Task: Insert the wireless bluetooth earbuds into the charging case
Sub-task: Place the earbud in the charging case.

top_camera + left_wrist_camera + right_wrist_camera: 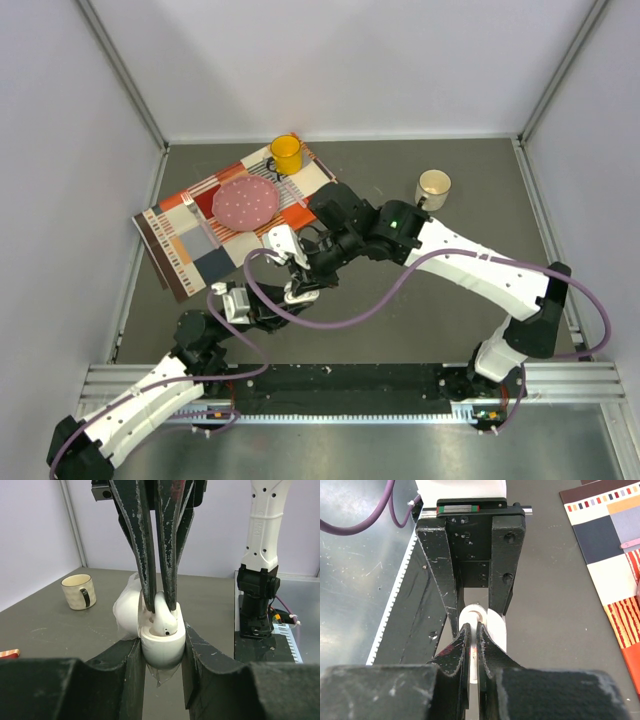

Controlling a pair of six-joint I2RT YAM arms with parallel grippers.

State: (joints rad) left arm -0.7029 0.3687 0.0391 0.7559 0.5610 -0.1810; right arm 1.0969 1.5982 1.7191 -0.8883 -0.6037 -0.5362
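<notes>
From above, we see the two arms meet over the grey bench (440, 300). The left pincer (290, 297) and the right pincer (305, 275) come together tip to tip around a small white charging case (300, 291), which is mostly hidden by them. Beyond the case lies a patchwork placemat (190, 250) carrying a pink plate (245, 202) and a yellow mug (286, 153). A cream mug (433, 187) stands well to the right of the case, off the placemat.

In the left wrist view, we see the left pincer (160, 650) pressed against both sides of the case (161, 652), holding it upright above the bench. Its lid (127, 611) is swung open to the left. The right pincer (161, 607) reaches down from above, its two fingers almost together and pinching a white earbud (165, 622). The earbud's lower end sits in the open top of the case. The cream mug (78, 591) stands on the bench far to the left of the case.

In the right wrist view, we look along the right pincer (474, 635), whose fingers are nearly closed with only a pale sliver between them. Just past their tips we see the round white top of the case (471, 616), clamped between the left pincer's dark fingers (445, 580). A corner of the placemat (610, 540) lies to the right of the case.
</notes>
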